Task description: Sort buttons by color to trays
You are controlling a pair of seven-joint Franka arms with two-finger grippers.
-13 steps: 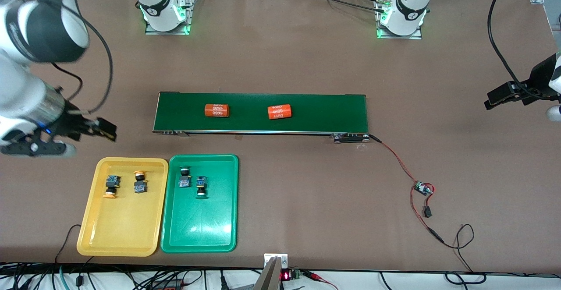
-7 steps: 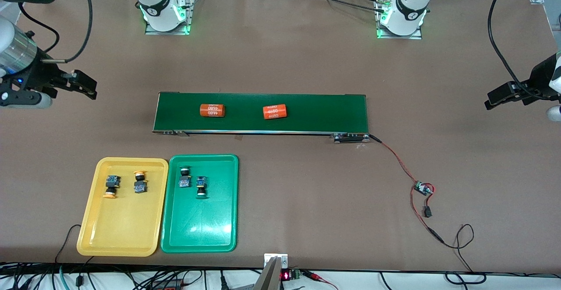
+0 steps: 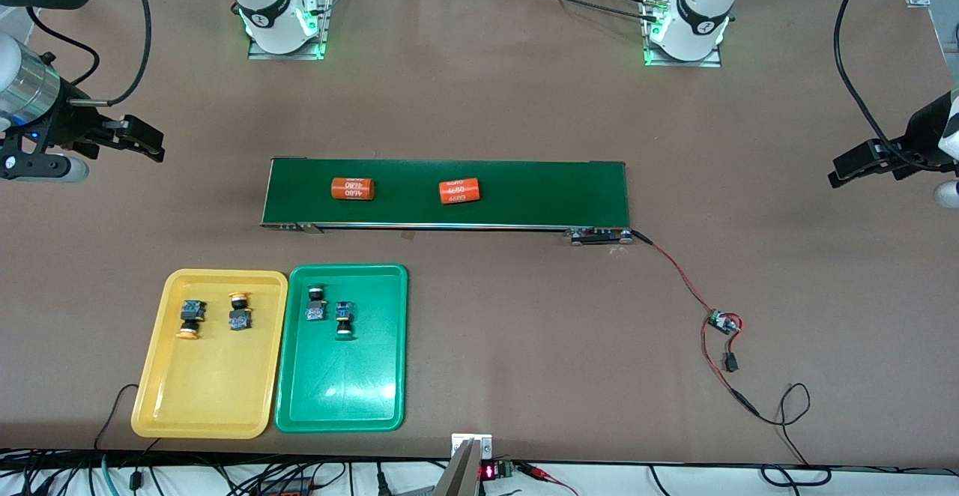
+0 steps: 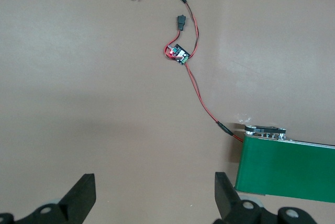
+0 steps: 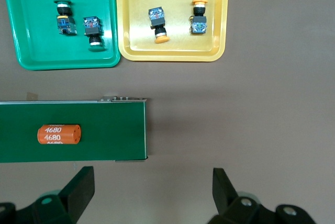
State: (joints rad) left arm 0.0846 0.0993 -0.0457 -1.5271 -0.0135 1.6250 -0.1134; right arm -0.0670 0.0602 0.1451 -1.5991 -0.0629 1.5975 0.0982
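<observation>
The buttons are all in the trays, as you can check in the front view: two yellow-capped buttons (image 3: 190, 319) (image 3: 240, 312) lie in the yellow tray (image 3: 210, 406), two green-capped buttons (image 3: 316, 303) (image 3: 344, 318) in the green tray (image 3: 341, 398). The trays sit side by side, just touching, nearer the front camera than the conveyor belt (image 3: 524, 192) and toward the right arm's end of the table. Two orange cylinders (image 3: 353, 188) (image 3: 458, 191) lie on the belt. A red-and-black wire with a small circuit board (image 3: 724, 322) trails from the belt's end on the left arm's side.

In this view you see the right gripper (image 3: 146, 144) over bare table past the belt's end, and the left gripper (image 3: 846, 168) over bare table at the other end of the table; both are well apart from the trays.

The left wrist view adds the left gripper (image 4: 155, 192) with jaws spread wide and nothing between them, over bare table near the belt's end (image 4: 285, 169) and the circuit board (image 4: 179, 53). No button shows here.

The right wrist view shows the right gripper (image 5: 153, 187) likewise wide apart and empty, over bare table beside the belt's end (image 5: 94, 130). You get one cylinder (image 5: 59, 134) here, plus both trays with all four buttons. The caps read more clearly: orange-yellow on the pair in the yellow tray (image 5: 172, 51), green on the pair in the green tray (image 5: 31, 51).

The belt's end and its wire lie between the left gripper and the trays.
</observation>
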